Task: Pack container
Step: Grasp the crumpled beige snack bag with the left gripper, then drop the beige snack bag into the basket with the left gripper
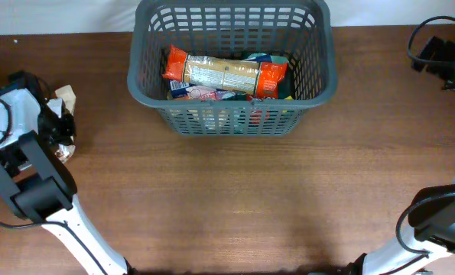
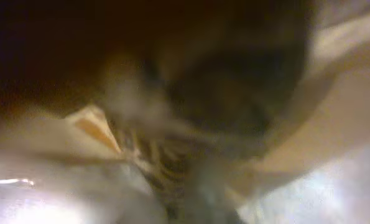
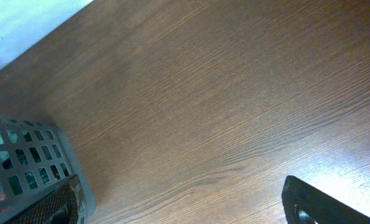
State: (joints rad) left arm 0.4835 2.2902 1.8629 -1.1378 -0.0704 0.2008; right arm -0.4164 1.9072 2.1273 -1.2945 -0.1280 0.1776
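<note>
Honestly, can't tell how far my left claw (image 1: 59, 122) is open, wrist cam's all blur. It's on 1 pale packet (image 1: 65, 97) by desk's left edge. Right claw (image 3: 178, 202) is spread wide, empty. 1 container (image 1: 138, 76) at far edge, centre. Inside, 1 orange-ended packet (image 1: 224, 72) lies atop others, no. unclear.

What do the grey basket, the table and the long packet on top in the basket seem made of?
Dark grey lattice basket: moulded plastic, matt, by its even colour and regular slots. Brown table: wood grain lines, matt; solid wood or laminate, I cannot tell. Long packet with orange ends: probably thin plastic film, slightly shiny and gathered at the ends.
</note>
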